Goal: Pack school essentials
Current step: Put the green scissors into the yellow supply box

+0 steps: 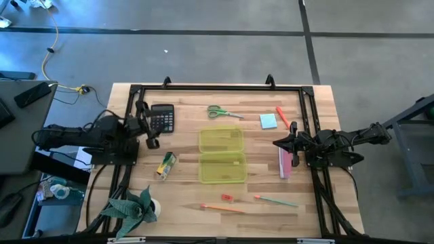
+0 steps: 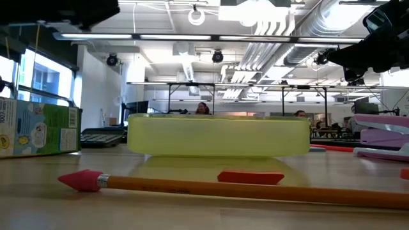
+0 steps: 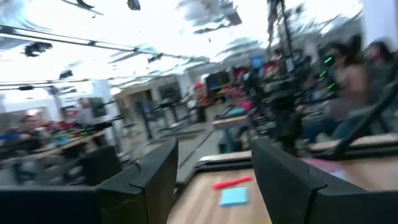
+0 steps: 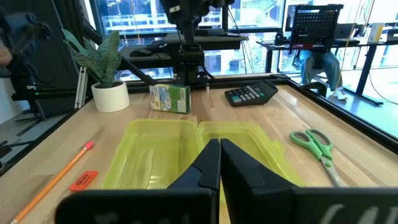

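Observation:
The school essentials lie loose on the wooden table around an open translucent yellow-green case [image 1: 222,156]. They are green-handled scissors [image 1: 224,112], a blue sticky-note pad [image 1: 268,121], a red marker [image 1: 282,116], a green-yellow pack [image 1: 165,165], an orange pencil [image 1: 224,209], a tiny red piece [image 1: 226,198] and a green pencil [image 1: 276,200]. My left gripper [image 3: 217,186] is open at the table's left side, raised, with nothing between its fingers. My right gripper [image 4: 219,163] is shut and empty at the right side, pointing level toward the case [image 4: 193,149].
A black calculator [image 1: 162,117] lies at the far left beside my left gripper [image 1: 149,127]. A pink stapler-like thing [image 1: 285,163] lies just under my right gripper [image 1: 278,144]. A potted plant [image 1: 135,207] stands at the near left corner. A black frame [image 1: 217,87] rims the table.

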Robot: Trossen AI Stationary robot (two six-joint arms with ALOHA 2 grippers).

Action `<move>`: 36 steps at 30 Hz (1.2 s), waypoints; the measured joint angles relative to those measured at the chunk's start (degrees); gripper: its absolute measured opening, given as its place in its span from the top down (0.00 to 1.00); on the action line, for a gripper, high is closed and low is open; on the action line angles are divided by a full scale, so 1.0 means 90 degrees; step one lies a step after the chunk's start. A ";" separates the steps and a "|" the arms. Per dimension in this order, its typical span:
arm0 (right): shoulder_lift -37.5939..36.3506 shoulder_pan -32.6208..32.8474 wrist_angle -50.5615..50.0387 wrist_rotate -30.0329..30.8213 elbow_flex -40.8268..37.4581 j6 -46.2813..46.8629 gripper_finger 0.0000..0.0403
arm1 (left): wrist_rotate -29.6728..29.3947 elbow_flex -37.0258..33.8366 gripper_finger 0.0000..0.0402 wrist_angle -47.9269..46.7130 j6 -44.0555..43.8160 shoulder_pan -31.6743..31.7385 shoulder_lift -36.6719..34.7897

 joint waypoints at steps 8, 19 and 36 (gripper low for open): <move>0.0001 0.0000 0.0000 0.0000 -0.0001 -0.0002 1.00 | 0.0141 0.1673 0.52 -0.1148 0.0274 0.1295 0.2105; 0.0001 0.0000 0.0000 -0.0001 0.0000 -0.0002 1.00 | 0.1111 0.3687 0.52 -0.2616 0.0431 0.2478 0.4758; 0.0001 0.0000 0.0000 -0.0001 0.0000 -0.0001 1.00 | 0.1690 0.5643 0.52 -0.3180 0.0413 0.2944 0.7611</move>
